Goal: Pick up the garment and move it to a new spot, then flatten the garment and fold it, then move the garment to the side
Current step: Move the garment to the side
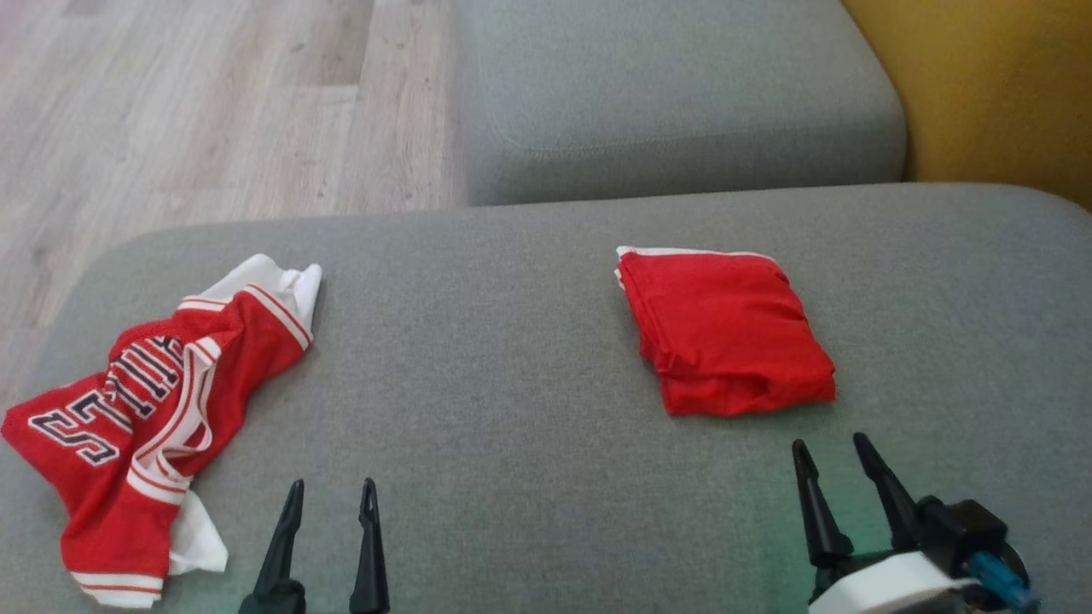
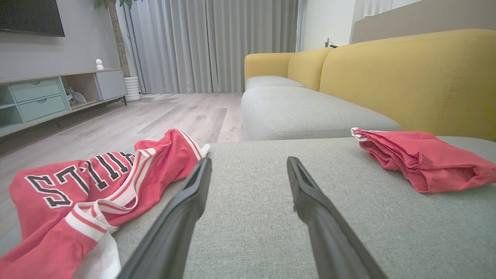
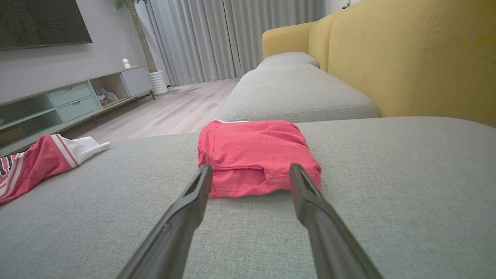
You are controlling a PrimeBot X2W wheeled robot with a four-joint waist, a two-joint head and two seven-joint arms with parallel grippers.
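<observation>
Garments lie in two places on the wide grey cushion (image 1: 512,341). A plain red folded garment (image 1: 725,337) sits as a compact, roughly square bundle on the robot's right half, a thin white edge showing along its far side. A red jersey (image 1: 162,409) with white trim and dark lettering lies crumpled at the left end, reaching the cushion's edge. The right gripper (image 1: 830,443) hovers just short of the folded garment's near edge, fingers spread apart and holding nothing. The left gripper (image 1: 333,486) is beside the jersey, apart from it, its fingers likewise parted and empty. Beyond lie a second cushion (image 1: 674,94), a yellow backrest (image 1: 998,85) and a pale wood floor (image 1: 213,111).
</observation>
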